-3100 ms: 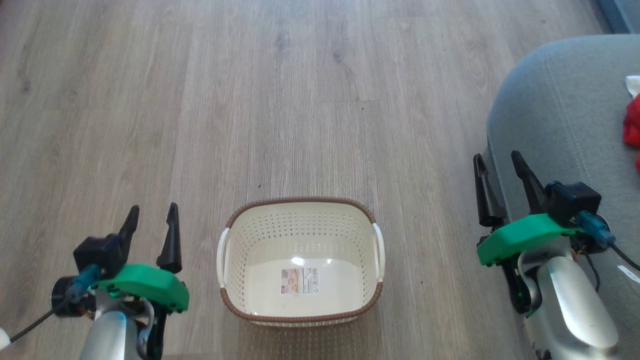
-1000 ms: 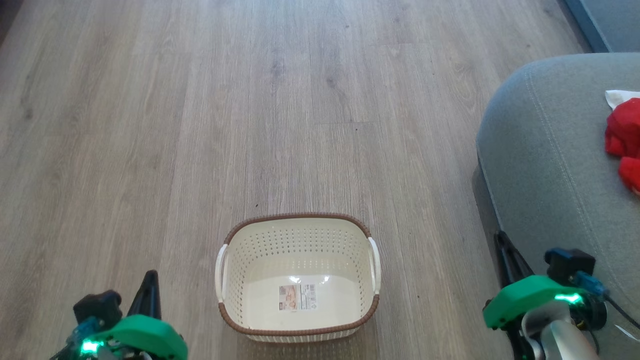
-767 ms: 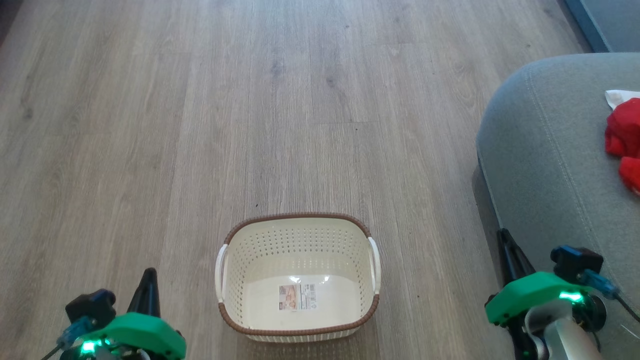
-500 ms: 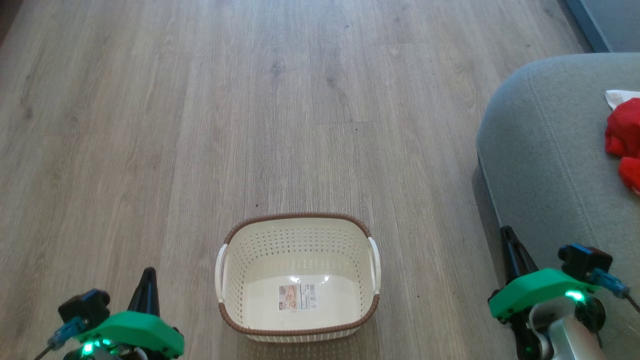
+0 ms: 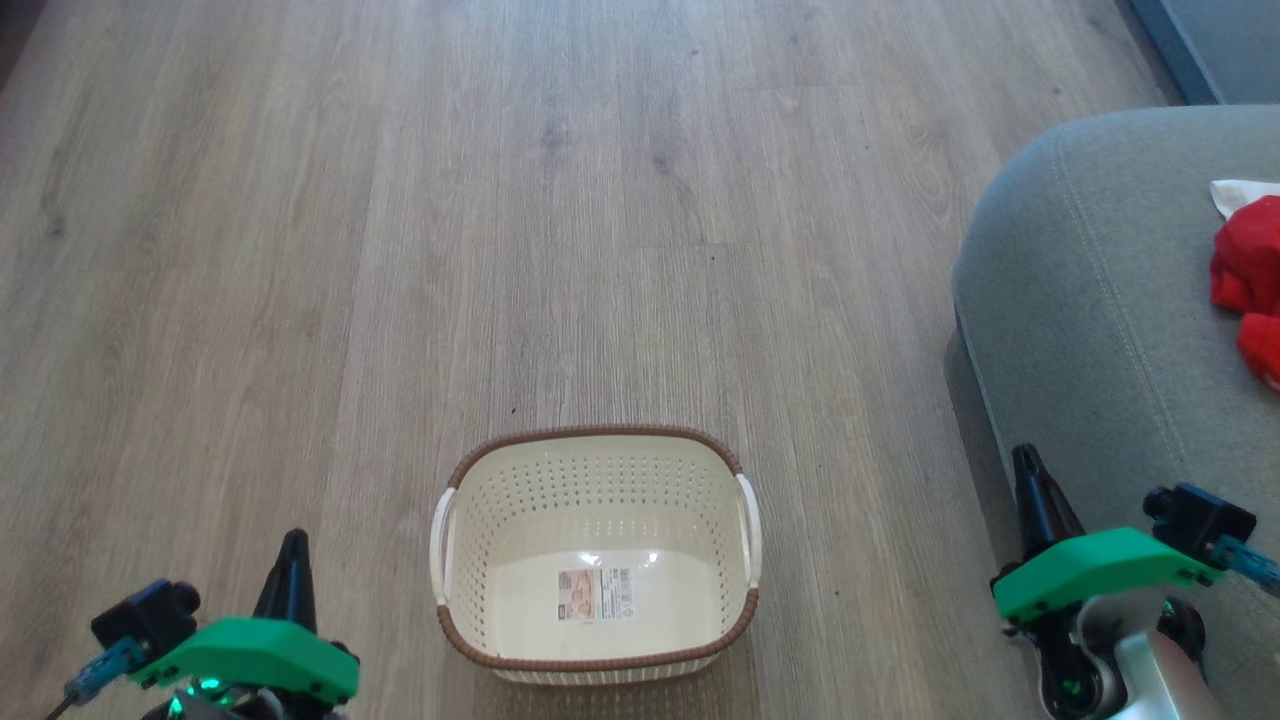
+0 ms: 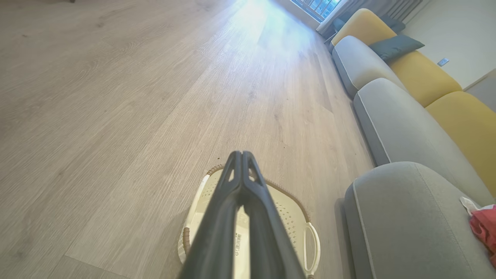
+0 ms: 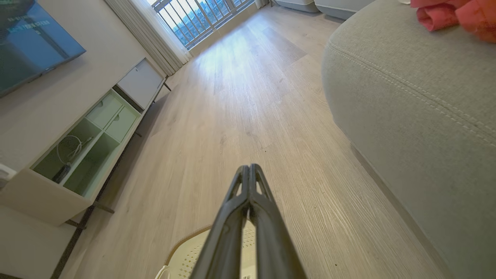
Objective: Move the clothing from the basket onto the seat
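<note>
Your basket stood empty at 6 o'clock. The clothing lay on the seat, at 2 o'clock from your right gripper, the nearer arm. That gripper and your left gripper both had their fingers pressed together.

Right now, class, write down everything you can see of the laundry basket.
The basket is small, cream plastic, and rectangular with rounded corners. Its walls are pierced with rows of small holes, its rim is brown with a woven look, and a white handle sits on each short side. It stands upright on the wooden floor, to the left of the grey seat and apart from it. Its glossy bottom bears a printed label; nothing else lies in it.
</note>
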`<state>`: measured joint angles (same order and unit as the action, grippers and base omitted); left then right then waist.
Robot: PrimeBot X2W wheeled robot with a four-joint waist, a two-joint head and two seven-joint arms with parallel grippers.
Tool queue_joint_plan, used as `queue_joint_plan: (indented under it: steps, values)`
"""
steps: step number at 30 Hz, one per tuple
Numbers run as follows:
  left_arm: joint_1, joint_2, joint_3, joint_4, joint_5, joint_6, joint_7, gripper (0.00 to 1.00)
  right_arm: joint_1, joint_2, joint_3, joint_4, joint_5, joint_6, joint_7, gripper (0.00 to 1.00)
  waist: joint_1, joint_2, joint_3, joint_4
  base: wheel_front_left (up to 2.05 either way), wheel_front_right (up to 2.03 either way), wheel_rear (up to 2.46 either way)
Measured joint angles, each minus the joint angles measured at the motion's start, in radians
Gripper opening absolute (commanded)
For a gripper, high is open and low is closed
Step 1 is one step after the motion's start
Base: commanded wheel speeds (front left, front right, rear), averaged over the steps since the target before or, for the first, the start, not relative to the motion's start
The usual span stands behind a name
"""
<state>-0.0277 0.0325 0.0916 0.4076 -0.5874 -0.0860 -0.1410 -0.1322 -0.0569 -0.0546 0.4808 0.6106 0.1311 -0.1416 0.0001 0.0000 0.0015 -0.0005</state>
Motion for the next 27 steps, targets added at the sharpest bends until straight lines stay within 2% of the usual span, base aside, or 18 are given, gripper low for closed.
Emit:
queue_joint_plan:
  steps: [27]
  values:
    - [-0.01,0.0,-0.001,-0.036,-0.309,-0.014,0.079,0.0,0.004,0.003,-0.022,-0.059,0.302,0.0,0.077,0.0,0.0,0.0,0.001,0.0,0.0,0.0,0.0]
